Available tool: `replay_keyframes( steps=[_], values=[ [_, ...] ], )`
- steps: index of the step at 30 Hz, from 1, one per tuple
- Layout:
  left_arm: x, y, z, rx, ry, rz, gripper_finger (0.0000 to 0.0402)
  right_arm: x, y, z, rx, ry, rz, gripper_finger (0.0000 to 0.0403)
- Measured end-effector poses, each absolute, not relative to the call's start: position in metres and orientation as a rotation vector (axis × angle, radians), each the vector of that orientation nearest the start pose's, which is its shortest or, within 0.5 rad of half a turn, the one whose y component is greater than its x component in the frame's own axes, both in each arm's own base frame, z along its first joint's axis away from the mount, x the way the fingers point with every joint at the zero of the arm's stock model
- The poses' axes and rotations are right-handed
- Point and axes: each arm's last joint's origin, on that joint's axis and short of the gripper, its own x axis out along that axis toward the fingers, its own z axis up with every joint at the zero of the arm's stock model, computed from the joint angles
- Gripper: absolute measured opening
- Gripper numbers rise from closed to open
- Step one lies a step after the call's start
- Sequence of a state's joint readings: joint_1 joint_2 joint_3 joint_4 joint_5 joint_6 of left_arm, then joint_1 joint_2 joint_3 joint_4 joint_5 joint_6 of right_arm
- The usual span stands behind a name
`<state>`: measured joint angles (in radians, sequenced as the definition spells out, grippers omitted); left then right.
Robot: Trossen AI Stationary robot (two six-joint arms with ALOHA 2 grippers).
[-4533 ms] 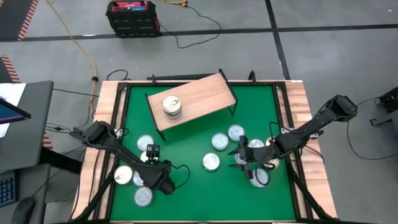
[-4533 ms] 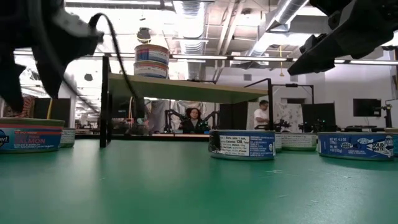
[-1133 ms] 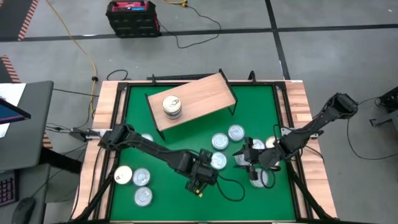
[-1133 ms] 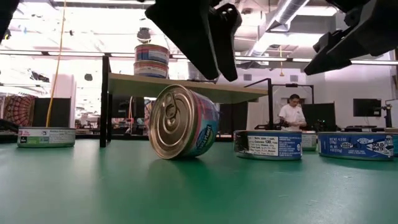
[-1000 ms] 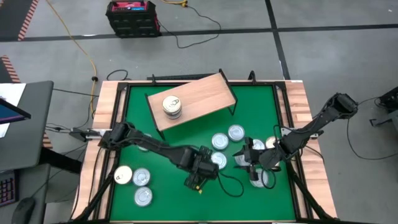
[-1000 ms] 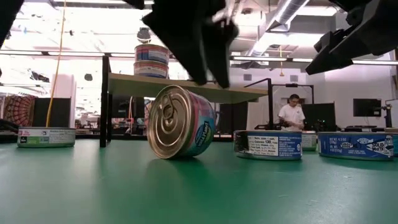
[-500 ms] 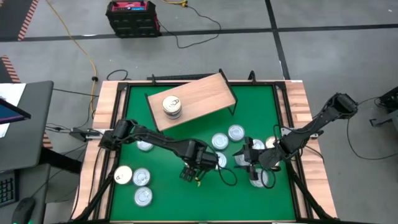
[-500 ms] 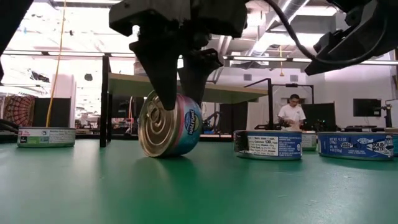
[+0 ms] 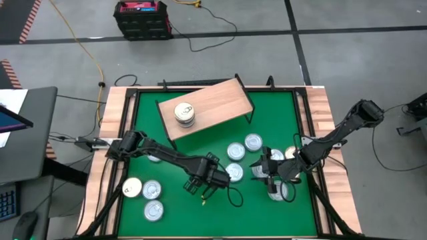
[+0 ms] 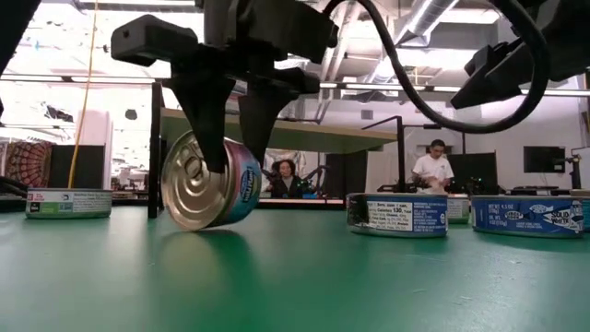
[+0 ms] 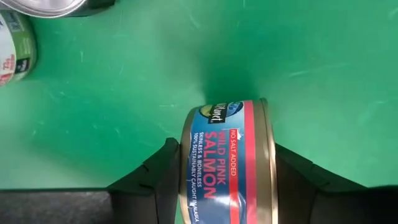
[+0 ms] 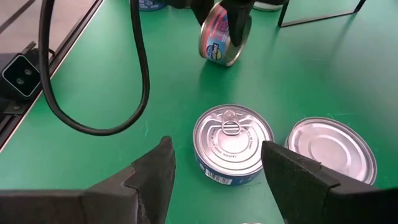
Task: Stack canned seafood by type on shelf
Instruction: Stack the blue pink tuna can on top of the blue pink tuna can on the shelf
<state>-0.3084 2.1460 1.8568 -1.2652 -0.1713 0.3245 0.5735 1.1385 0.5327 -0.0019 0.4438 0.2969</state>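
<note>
Salmon tin (image 10: pixel 205 181), standing on edge, is gripped by left gripper (image 10: pixel 227 129); right gripper (image 9: pixel 261 169) is held wide at three o'clock.

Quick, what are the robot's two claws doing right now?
Left gripper: closed on a salmon can standing on edge.
Right gripper: open, holding nothing, above a silver-lidded can.

Red-topped black case (image 9: pixel 141 18), yellow cable (image 9: pixel 79 41)

Blue-and-pink salmon tin (image 11: pixel 227 165) on green table (image 11: pixel 124 93).
</note>
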Motion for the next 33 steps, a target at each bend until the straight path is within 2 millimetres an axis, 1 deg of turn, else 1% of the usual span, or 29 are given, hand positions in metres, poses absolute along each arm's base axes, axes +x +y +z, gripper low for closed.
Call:
replay_keyframes(
  steps=[4, 7, 10, 13, 15, 18, 21, 24, 27, 33],
  values=[
    [0.399, -0.122, 0.217, 0.582, 1.501, -0.341, 0.0181, 0.193, 0.11, 0.2, -0.007, 0.54, 0.046, 0.0265],
    [0.401, -0.123, 0.229, 0.552, 1.483, -0.31, 0.0181, 0.193, 0.11, 0.2, -0.007, 0.539, 0.046, 0.0265],
    [0.406, -0.123, 0.256, 0.488, 1.41, -0.3, 0.0181, 0.193, 0.11, 0.2, -0.006, 0.538, 0.047, 0.0265],
    [0.405, -0.116, 0.293, 0.425, 1.3, -0.275, 0.0181, 0.194, 0.11, 0.201, -0.005, 0.53, 0.049, 0.0265],
    [0.399, -0.105, 0.32, 0.381, 1.23, -0.238, 0.0181, 0.194, 0.11, 0.2, -0.006, 0.53, 0.049, 0.0265],
    [0.385, -0.081, 0.353, 0.293, 1.152, -0.173, 0.0181, 0.193, 0.111, 0.201, -0.006, 0.529, 0.054, 0.0265],
    [0.365, -0.054, 0.381, 0.184, 1.088, -0.108, 0.0181, 0.193, 0.113, 0.201, -0.004, 0.522, 0.06, 0.0265],
    [0.34, -0.025, 0.409, 0.088, 1.003, -0.033, 0.0181, 0.194, 0.113, 0.202, -0.003, 0.515, 0.062, 0.0265],
    [0.318, -0.001, 0.43, 0.02, 0.908, 0.027, 0.0181, 0.194, 0.113, 0.203, -0.005, 0.506, 0.065, 0.0265],
    [0.279, 0.04, 0.455, -0.046, 0.802, 0.154, 0.0181, 0.195, 0.113, 0.203, -0.005, 0.503, 0.064, 0.0265]
  ],
)
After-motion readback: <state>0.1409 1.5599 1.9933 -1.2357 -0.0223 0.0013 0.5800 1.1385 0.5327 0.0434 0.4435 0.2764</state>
